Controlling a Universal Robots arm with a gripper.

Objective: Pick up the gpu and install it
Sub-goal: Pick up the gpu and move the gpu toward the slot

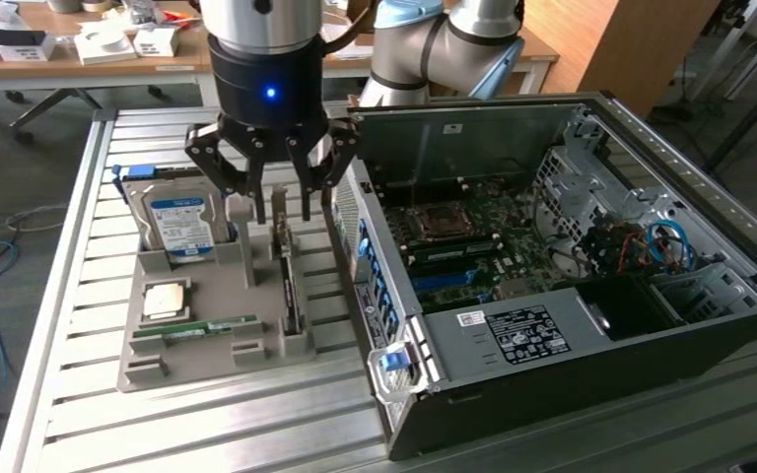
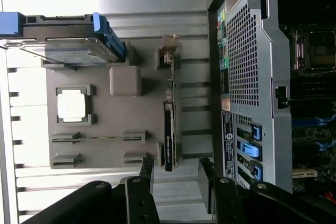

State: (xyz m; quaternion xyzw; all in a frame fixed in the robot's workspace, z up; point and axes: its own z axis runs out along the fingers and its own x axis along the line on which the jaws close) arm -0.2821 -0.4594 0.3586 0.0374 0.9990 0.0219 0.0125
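Where it stands on its long edge in the slotted posts of the grey tray (image 1: pixel 221 286), the gpu (image 1: pixel 288 291) is a thin dark card whose long axis runs along the tray's length, parallel to the nearest wall of the computer case (image 1: pixel 511 335). Its pale metal bracket end points toward the end of the tray that carries the hard drive (image 1: pixel 178 225), and its dark end points the opposite way. From the wrist view the gpu (image 2: pixel 168 140) shows the same line, lying at the case side of the tray (image 2: pixel 105 114), just beside the perforated back panel of the computer case (image 2: pixel 252 77) but apart from it.

Above the dark end hangs the gripper (image 1: pixel 284 207), its fingers spread wide with nothing between them, one to each side of the card's line and clear of it. In the wrist view the gripper (image 2: pixel 176 177) frames the card's dark end.

Further across the tray sit a square processor (image 1: pixel 165 299) and a slim green memory stick (image 1: pixel 194 328). The case lies open with its motherboard (image 1: pixel 471 246) exposed, and everything rests on a slatted metal table (image 1: pixel 221 424).
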